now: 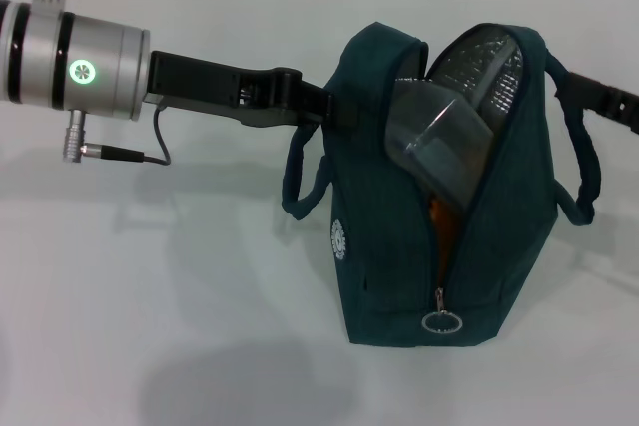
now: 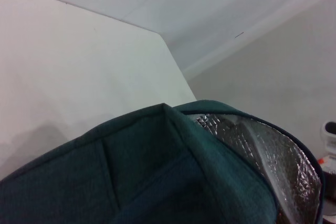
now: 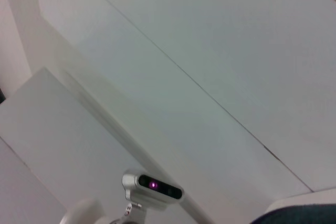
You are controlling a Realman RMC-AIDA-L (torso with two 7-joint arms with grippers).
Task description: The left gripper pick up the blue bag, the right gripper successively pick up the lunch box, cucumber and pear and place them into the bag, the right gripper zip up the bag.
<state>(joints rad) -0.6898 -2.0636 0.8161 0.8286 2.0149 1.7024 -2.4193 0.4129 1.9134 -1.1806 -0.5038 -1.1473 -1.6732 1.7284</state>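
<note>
Head view: right gripper [image 1: 611,99] mostly hidden behind blue bag [image 1: 399,276].

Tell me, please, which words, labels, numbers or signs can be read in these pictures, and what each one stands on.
No text can be read.
The blue bag bears a white round logo, side-on and too small to read.
A green glowing symbol on the left arm is a pattern, not lettering.
</note>
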